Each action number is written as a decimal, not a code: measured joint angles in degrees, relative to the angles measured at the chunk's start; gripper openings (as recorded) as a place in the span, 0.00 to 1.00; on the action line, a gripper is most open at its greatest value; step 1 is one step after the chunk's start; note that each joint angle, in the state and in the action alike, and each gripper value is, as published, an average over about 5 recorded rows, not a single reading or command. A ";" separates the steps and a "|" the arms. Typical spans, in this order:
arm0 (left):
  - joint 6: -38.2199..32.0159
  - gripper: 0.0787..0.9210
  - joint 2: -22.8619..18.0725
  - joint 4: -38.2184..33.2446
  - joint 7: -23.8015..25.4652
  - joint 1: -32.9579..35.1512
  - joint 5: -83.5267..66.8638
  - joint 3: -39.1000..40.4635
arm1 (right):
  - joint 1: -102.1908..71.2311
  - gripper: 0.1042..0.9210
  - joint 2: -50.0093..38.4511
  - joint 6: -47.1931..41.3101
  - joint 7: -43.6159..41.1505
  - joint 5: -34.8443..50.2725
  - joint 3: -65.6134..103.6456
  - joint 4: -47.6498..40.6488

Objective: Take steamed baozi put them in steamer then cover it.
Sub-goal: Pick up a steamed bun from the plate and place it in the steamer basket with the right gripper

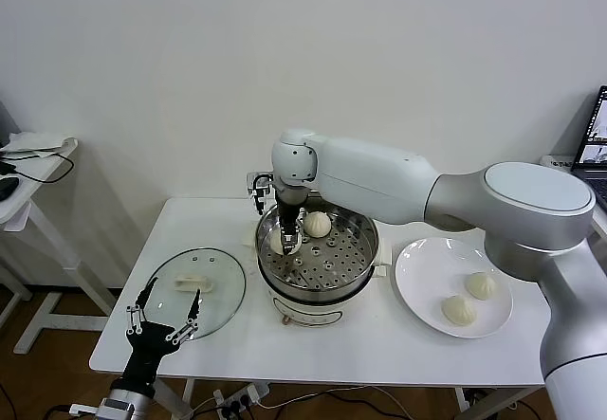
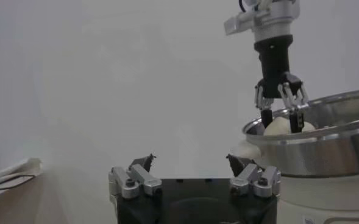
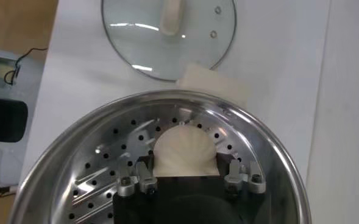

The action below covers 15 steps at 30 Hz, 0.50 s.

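The steel steamer (image 1: 365, 259) stands mid-table on its white base. One baozi (image 1: 318, 223) lies on the perforated tray (image 3: 106, 164). My right gripper (image 1: 287, 242) reaches down into the pot at its left side, shut on a second baozi (image 3: 184, 149); the fingers press both of its flanks, low over the tray. Two more baozi (image 1: 481, 285) (image 1: 459, 310) lie on the white plate (image 1: 417, 278) to the right. The glass cover (image 1: 194, 292) lies flat on the table to the left. My left gripper (image 1: 174, 292) hovers open at the cover's near edge, holding nothing.
The steamer's cream side handle sticks out between cover and steamer. A side table (image 1: 28, 183) with cables stands far left, and a laptop (image 1: 596, 140) at the far right. The table's front edge runs just before the left gripper.
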 measured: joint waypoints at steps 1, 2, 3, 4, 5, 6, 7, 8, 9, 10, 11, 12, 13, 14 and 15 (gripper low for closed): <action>-0.02 0.88 0.01 0.01 0.00 0.03 0.00 -0.01 | -0.09 0.72 0.05 0.01 -0.03 -0.12 0.04 -0.16; -0.05 0.88 0.01 0.03 0.00 0.06 0.00 -0.02 | -0.15 0.73 0.07 0.01 -0.06 -0.19 0.07 -0.25; -0.09 0.88 0.01 0.04 0.00 0.09 0.00 -0.03 | -0.18 0.75 0.06 0.01 -0.09 -0.24 0.08 -0.29; -0.13 0.88 0.00 0.06 0.00 0.12 0.00 -0.04 | -0.19 0.77 0.00 0.00 -0.12 -0.27 0.11 -0.27; -0.17 0.88 -0.02 0.08 0.00 0.16 0.01 -0.05 | -0.18 0.80 -0.11 -0.03 -0.14 -0.27 0.16 -0.21; -0.21 0.88 -0.05 0.10 0.00 0.19 0.01 -0.04 | -0.13 0.83 -0.28 -0.06 -0.16 -0.22 0.23 -0.07; -0.24 0.88 -0.09 0.11 0.00 0.22 0.03 -0.02 | -0.04 0.85 -0.53 -0.10 -0.20 -0.13 0.30 0.16; -0.26 0.88 -0.13 0.12 0.00 0.26 0.05 0.02 | 0.12 0.86 -0.86 -0.14 -0.27 0.02 0.36 0.50; -0.28 0.88 -0.17 0.13 -0.01 0.29 0.08 0.06 | 0.35 0.87 -1.30 -0.16 -0.39 0.23 0.43 0.97; -0.29 0.88 -0.20 0.13 -0.01 0.33 0.11 0.11 | 0.66 0.87 -1.83 -0.17 -0.53 0.50 0.50 1.54; -0.30 0.88 -0.23 0.11 -0.02 0.39 0.15 0.17 | 1.05 0.88 -2.48 -0.16 -0.70 0.81 0.60 2.19; -0.31 0.88 -0.25 0.07 -0.04 0.46 0.18 0.22 | 1.52 0.88 -3.27 -0.12 -0.89 1.15 0.71 2.92; -0.31 0.88 -0.26 0.01 -0.06 0.54 0.21 0.26 | 2.06 0.88 -4.17 -0.04 -1.10 1.50 0.81 3.72; -0.31 0.88 -0.27 -0.06 -0.08 0.62 0.25 0.32 | 2.66 0.88 -5.19 0.06 -1.32 1.84 0.90 4.55; -0.32 0.88 -0.28 -0.15 -0.11 0.73 0.32 0.38 | 3.35 0.88 -6.36 0.23 -1.58 2.17 0.94 5.45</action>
